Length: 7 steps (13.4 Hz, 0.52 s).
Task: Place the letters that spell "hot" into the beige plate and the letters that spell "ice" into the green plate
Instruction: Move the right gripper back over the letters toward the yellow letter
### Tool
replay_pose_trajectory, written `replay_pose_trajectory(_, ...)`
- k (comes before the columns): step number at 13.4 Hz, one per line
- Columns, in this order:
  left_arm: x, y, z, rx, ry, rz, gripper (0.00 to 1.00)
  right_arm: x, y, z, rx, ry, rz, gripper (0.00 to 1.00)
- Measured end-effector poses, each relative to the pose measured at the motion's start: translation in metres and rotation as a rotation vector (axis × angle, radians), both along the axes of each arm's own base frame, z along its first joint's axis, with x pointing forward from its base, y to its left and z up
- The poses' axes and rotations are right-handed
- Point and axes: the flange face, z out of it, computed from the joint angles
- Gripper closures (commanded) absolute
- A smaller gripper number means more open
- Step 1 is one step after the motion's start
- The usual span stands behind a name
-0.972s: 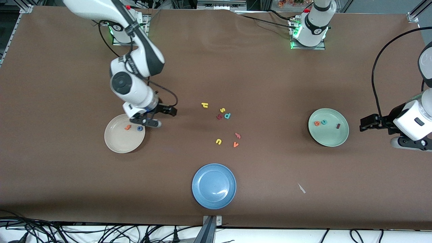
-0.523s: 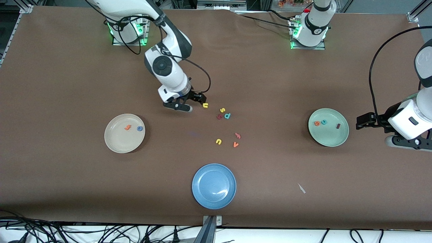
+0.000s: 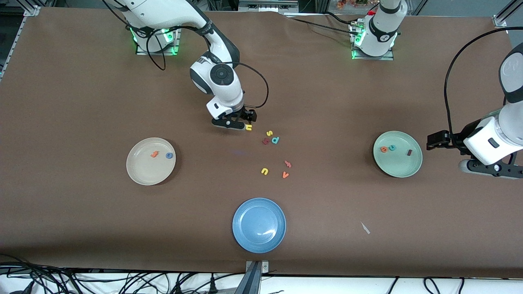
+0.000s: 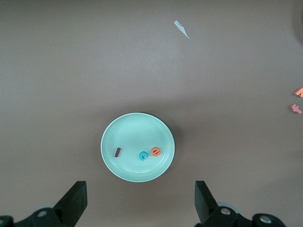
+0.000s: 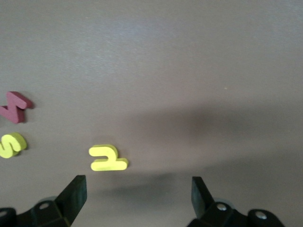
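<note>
The right gripper (image 3: 235, 123) hangs low over the brown table (image 3: 81, 228), just beside the yellow h (image 3: 248, 127), its fingers (image 5: 71, 198) spread wide with nothing between them. In the right wrist view the h (image 5: 108, 158) lies flat on the cloth, slightly off to one side of the gap between the fingers, and a yellow s (image 5: 10, 144) and a dark red letter (image 5: 15, 107) sit near it.

Taking the blue plate (image 3: 259, 225) as my marker: the yellow h lies farther from the front camera than it, with the s (image 3: 269, 133), a teal letter (image 3: 276, 140) and the dark red one (image 3: 265, 141) clustered just a bit closer. Between that cluster and the blue plate lie a yellow u (image 3: 264, 171) and two more orange letters (image 3: 286, 174).

The beige plate (image 3: 141, 171) sits toward the right arm's end from the blue plate, and holds the orange t (image 3: 154, 154) and blue o (image 3: 169, 155). The green plate (image 3: 402, 169) sits toward the left arm's end, holding the orange e (image 3: 383, 149), teal c (image 3: 392, 147) and maroon i (image 3: 409, 152).

The left gripper (image 3: 484, 167) waits up above the table beside the green plate, fingers (image 4: 73, 203) released and empty
</note>
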Motion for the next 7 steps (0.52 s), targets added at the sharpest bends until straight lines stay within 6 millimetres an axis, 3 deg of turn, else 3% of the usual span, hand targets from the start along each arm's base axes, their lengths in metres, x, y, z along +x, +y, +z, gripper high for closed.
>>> replay_pose_trajectory(3, 0.0, 0.002, 0.0, 0.002, 0.0, 0.004, 0.0, 0.008, 0.02, 0.003, 0.023, -0.02, 0.008, 0.02)
replay_pose_trajectory(7, 0.0, 0.002, 0.0, 0.001, 0.0, 0.004, 0.0, 0.009, 0.024, -0.021, -0.018, -0.036, 0.066, 0.03)
